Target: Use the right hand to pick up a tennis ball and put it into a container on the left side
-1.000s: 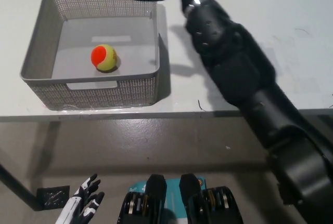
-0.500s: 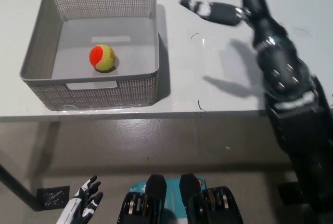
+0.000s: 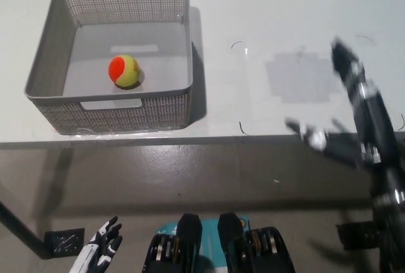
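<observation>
- Head view: tennis ball (image 3: 124, 71), orange and yellow-green, lies on the floor of the grey mesh container (image 3: 114, 113), roughly centre, clear of all four walls. Its position matches that of a second ago.
- Container stands on the left part of the white table (image 3: 266, 38); no shift noted.
- Right hand (image 3: 319, 140) is black. A second ago it was at the container's far rim, half a second ago over the open table. Now it is moving high above the table's front right part, well apart from the container.
- Right hand fingers spread, holding nothing. Some motion blur.
- Left hand (image 3: 101, 251) is white and rests at lower left, below table level, fingers apart, empty.
- Judgement: ball is delivered and the arm is retracting. The task looks essentially complete.
</observation>
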{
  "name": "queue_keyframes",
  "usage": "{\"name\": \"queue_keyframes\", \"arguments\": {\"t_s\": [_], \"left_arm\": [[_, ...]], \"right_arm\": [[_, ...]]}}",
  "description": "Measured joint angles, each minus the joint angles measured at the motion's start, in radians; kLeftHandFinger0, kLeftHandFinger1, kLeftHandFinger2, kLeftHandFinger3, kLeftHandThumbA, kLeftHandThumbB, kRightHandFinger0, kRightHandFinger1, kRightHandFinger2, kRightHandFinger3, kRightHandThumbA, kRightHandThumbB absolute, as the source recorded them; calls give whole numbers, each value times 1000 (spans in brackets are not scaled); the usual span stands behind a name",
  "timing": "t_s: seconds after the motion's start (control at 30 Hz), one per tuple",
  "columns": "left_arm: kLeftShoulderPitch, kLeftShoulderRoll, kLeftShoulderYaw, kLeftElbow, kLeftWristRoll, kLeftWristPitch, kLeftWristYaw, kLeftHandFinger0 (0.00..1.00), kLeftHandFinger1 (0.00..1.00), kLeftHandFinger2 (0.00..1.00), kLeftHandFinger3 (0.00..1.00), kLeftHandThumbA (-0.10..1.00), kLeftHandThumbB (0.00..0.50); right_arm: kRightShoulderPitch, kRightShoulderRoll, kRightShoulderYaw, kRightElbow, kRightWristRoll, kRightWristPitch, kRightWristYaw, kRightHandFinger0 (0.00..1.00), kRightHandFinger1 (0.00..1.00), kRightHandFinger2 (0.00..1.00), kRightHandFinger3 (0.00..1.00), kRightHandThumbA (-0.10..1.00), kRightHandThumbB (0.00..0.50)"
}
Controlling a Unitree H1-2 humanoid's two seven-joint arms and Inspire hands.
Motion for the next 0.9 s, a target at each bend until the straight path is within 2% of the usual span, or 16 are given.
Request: {"name": "queue_keyframes", "arguments": {"t_s": [0.07,0.1,0.13,0.17,0.23,0.47,0.6,0.9], "left_arm": [[-2,0,0,4,0,-3,0,1000,1000,1000,1000,861,331],[-2,-1,0,7,-1,-6,0,1000,1000,1000,1000,862,330],[-2,0,0,9,-1,-7,0,1000,1000,1000,1000,869,329],[-2,0,0,9,-1,-8,0,1000,1000,1000,1000,871,328],[-1,0,0,9,-1,-9,0,1000,1000,1000,1000,879,318],[-4,0,1,10,-1,-15,0,1000,1000,1000,1000,979,320],[-13,0,2,13,-1,-21,0,1000,1000,1000,1000,979,317],[-38,0,3,14,-2,-23,0,1000,1000,1000,1000,982,323]], "right_arm": [[41,1,-7,14,30,-14,9,1000,1000,1000,1000,1000,208],[67,2,-9,32,46,-26,13,1000,1000,1000,1000,1000,188],[87,2,-10,54,59,-39,18,1000,1000,1000,1000,1000,206],[104,3,-10,77,68,-51,23,1000,1000,1000,1000,1000,203],[135,8,-10,129,89,-80,30,1000,1000,1000,1000,1000,176],[192,18,-9,318,134,-187,65,1000,1000,1000,1000,1000,225],[204,18,-2,398,136,-236,78,1000,1000,1000,1000,1000,243],[214,13,0,534,139,-301,103,1000,1000,1000,1000,1000,223]]}}
